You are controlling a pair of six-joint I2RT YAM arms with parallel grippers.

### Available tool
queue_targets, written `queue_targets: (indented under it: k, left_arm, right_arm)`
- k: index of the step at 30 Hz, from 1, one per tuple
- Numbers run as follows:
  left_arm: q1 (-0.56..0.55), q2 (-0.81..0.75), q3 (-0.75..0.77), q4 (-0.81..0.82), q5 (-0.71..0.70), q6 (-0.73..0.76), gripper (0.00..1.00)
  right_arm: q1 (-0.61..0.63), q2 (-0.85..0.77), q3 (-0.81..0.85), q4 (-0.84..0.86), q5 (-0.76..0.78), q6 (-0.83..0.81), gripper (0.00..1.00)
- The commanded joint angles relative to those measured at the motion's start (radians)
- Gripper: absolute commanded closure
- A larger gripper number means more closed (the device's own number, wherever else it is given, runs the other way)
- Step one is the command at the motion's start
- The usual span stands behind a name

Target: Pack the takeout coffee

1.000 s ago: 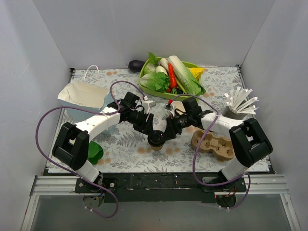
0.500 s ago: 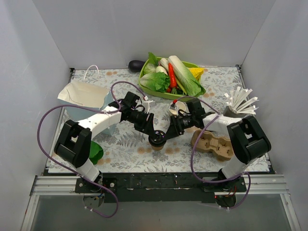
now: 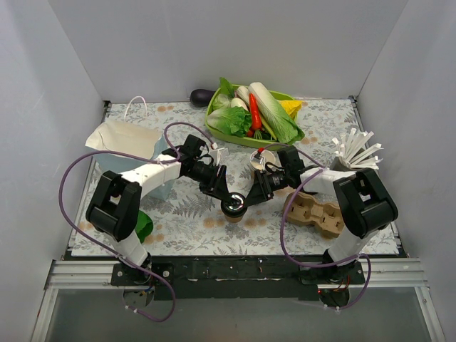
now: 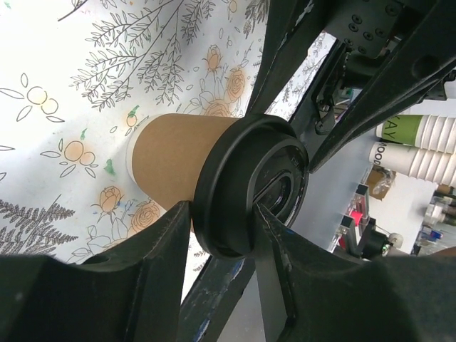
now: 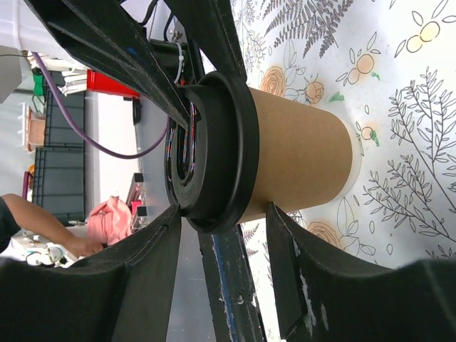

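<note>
Takeout coffee (image 3: 236, 207) — left of cup carrier (image 3: 315, 214)

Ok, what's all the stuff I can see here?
coffee: one, tan with black lid, middle
bag: one, pale blue, left
veg tray: one, green, back
dark lump: one, purplish, back, beside tray
carrier: one, brown, right
stick pot: one, grey with white sticks, far right
green thing: one, near left, half hidden
table: one, flower print, under everything
left fingers: two, black, on the lid's rim
right fingers: two, black, at the right side of the coffee
</note>
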Motion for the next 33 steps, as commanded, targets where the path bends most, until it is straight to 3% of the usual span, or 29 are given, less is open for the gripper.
queue_targets:
  k: [1, 26, 29, 33]
  left_arm:
    - [-0.026, 0.074, -0.013, 0.028, -0.036, 0.01, 0.63]
    - [-0.017, 0.182, -0.122, 0.175, -0.064, 0.004, 0.68]
    - [-0.018, 0.185, -0.131, 0.187, -0.064, 0.009, 0.68]
    - [-0.017, 0.2, -0.122, 0.192, -0.059, 0.009, 0.65]
  right_arm:
    - [-0.009, 0.064, -0.028, 0.009, 0.194, -0.031, 0.46]
    - [-0.008, 0.116, -0.013, -0.109, 0.356, -0.083, 0.5]
    - [-0.008, 0.124, -0.017, -0.121, 0.38, -0.097, 0.59]
    - [-0.005, 0.131, -0.007, -0.124, 0.384, -0.109, 0.59]
